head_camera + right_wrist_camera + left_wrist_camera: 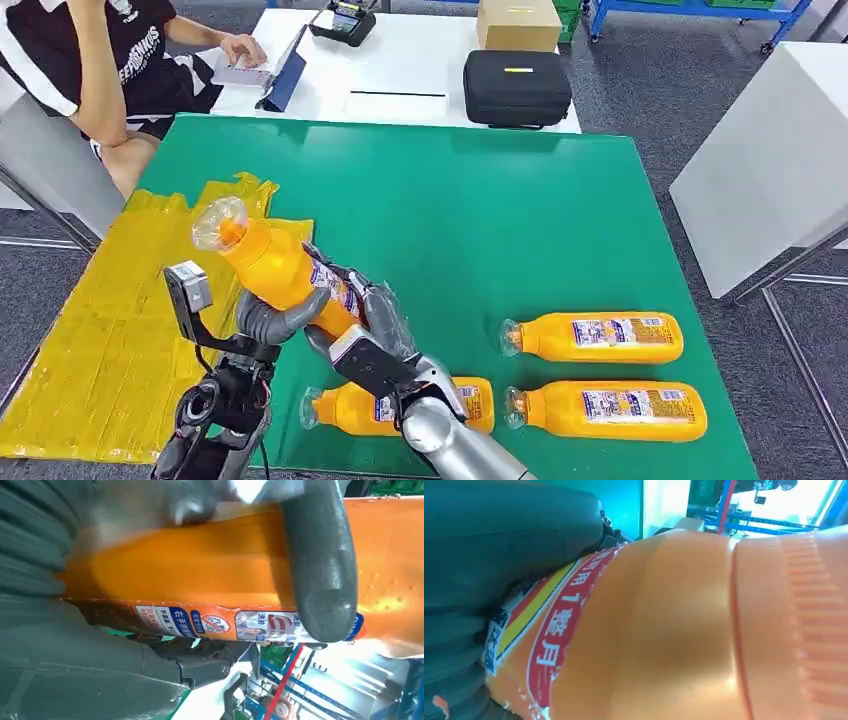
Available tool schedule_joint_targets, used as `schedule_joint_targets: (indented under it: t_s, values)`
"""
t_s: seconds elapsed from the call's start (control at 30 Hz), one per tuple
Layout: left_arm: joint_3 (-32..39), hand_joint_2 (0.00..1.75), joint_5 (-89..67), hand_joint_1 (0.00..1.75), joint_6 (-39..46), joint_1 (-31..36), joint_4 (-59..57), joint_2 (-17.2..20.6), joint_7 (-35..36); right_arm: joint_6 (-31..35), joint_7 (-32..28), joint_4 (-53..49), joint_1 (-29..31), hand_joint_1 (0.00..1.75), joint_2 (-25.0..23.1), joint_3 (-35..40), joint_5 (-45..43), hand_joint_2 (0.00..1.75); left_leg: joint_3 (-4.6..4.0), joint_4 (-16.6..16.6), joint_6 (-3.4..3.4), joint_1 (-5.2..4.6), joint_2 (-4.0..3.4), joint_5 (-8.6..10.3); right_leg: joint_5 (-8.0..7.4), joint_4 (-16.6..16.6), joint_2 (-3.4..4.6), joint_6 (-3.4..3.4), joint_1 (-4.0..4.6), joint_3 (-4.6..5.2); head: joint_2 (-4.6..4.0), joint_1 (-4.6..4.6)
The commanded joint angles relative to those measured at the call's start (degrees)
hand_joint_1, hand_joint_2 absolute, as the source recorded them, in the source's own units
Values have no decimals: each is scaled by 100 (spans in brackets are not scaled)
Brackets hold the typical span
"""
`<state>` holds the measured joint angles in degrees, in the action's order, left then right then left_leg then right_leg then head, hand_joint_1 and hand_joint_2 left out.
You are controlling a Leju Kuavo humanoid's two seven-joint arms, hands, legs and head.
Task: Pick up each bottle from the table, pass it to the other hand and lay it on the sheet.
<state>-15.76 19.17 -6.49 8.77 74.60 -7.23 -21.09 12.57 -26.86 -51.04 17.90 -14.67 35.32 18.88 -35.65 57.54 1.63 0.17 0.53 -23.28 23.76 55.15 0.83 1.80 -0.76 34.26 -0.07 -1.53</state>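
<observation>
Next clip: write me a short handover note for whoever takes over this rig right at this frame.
Hands: the left hand and the right hand both grip the raised bottle, mid-pass, cap end over the yellow sheet.
Things: three bottles lie on the green table: near one partly behind the right arm, middle one, far one.
Done: no bottle lies on the sheet yet.
Left: finish the pass, lay this bottle on the sheet, then do the other three.

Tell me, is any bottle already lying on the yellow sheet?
No, the yellow sheet bears no bottle; three bottles lie on the green table.
</observation>
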Motion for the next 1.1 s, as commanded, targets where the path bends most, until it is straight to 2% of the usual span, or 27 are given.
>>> schedule_joint_targets:
  t_s: [0.03, 0.1, 0.23, 0.27, 0.33, 0.37, 0.4, 0.43, 0.47, 0.5, 0.53, 0.57, 0.6, 0.97, 1.0, 1.07, 1.1]
  values:
    - [193, 175, -159, 175, 343, 506, -464, 18, -119, 318, -329, -885, -423, 0, 381, 270, -74, 175, 20, -3, -8, 4, 13, -7, 11, -4, -21, -8, 5, -27, 0, 0]
    - [256, 175, -384, 175, 691, 573, -534, 49, -247, 620, -516, -1636, -631, 0, 537, 175, -1, 175, 28, -1, -10, 1, 15, -12, 18, 1, -26, -10, 3, -34, 0, -2]
    - [460, 175, -693, 175, 1062, 600, -491, 91, -338, 650, -284, -2852, -983, 0, 872, 10, 49, 175, 21, 1, -8, -1, 13, -11, 17, 4, -23, -8, 1, -27, 0, 2]
    - [518, 175, -839, 175, 1253, 568, -453, 91, -372, 721, -329, -2991, -1035, 0, 890, -43, 83, 175, 45, 3, -13, -3, 8, -24, 30, 9, -23, -13, 0, -46, 0, -4]
    - [600, 175, -1143, 175, 1586, 517, -373, 137, -455, 771, -341, -3179, -1084, 0, 955, -129, 88, 175, 20, 0, -7, -1, 25, -9, 18, 2, -38, -6, 1, -27, 0, -4]
    - [573, 175, -1417, 175, 1846, 497, -335, 145, -493, 783, -338, -3237, -1127, 0, 954, -150, 87, 175, 37, 5, -10, -1, 32, -18, 29, 7, -48, -9, 2, -45, 0, 9]
    - [573, 175, -1417, 175, 1846, 497, -335, 145, -493, 783, -338, -3237, -1127, 0, 954, -150, 87, 175, 21, 0, -5, -2, 23, -10, 18, 1, -30, -7, 0, -28, 0, 4]
    - [570, 175, -1912, 175, 2332, 467, -252, 122, -533, 860, -361, -3325, -1172, 0, 948, -217, 107, 175, 37, 2, -8, -2, 9, -21, 25, 3, -21, -9, 0, -41, 0, 2]
    - [584, 175, -2055, 175, 2416, 453, -211, 128, -534, 877, -362, -3372, -1182, 0, 954, -245, 107, 175, 21, -1, -6, 0, -1, -12, 11, -1, -12, -6, 2, -23, 0, 0]
    - [516, 175, -2684, 175, 2928, 463, -212, 182, -611, 911, -370, -3435, -1206, 0, 954, -282, 108, 175, 35, 2, -8, -2, 1, -20, 21, 5, -21, -9, 0, -36, 0, 2]
    - [433, 175, -3433, 175, 3451, 510, -267, 245, -609, 930, -365, -3535, -1238, 0, 976, -316, 108, 175, 1, -3, -3, 0, 7, -1, 3, -2, -20, -4, 1, -5, 0, 4]
    - [416, 175, -3823, 175, 3666, 542, -294, 246, -553, 944, -367, -3585, -1253, 0, 992, -328, 111, 175, 26, 1, -8, -1, 16, -14, 19, 3, -33, -9, 1, -33, 0, 4]
    - [421, 175, -4231, 175, 3835, 590, -355, 289, -520, 963, -370, -3634, -1269, 0, 1013, -337, 128, 175, 9, -2, -5, -1, 16, -4, 9, 0, -26, -6, 0, -15, 0, 2]
    - [458, 175, -4266, 175, 3829, 604, -361, 259, -515, 973, -370, -3655, -1281, 0, 1022, -344, 130, 175, 31, -2, -9, -2, 6, -14, 17, 1, -22, -10, 1, -34, 0, 2]
    - [392, 175, -5965, 175, 4649, 742, -676, 363, -233, 1005, -373, -3642, -1272, 0, 1042, -326, 113, 175, 16, -3, -6, 1, 7, -7, 8, -2, -19, -7, 3, -20, 0, 2]
    - [840, 175, -7688, 175, 4649, 835, -745, 213, 36, 1034, -362, -3676, -1259, 0, 1059, -338, 62, 175, 33, -4, -9, -2, 9, -13, 17, 0, -25, -10, 1, -36, 0, 2]
    - [996, 175, -8252, 175, 4649, 888, -743, 173, 71, 1040, -354, -3699, -1252, 0, 1064, -343, 41, 175, 16, -3, -5, 0, 6, -6, 7, -3, -17, -6, 2, -19, 0, 2]
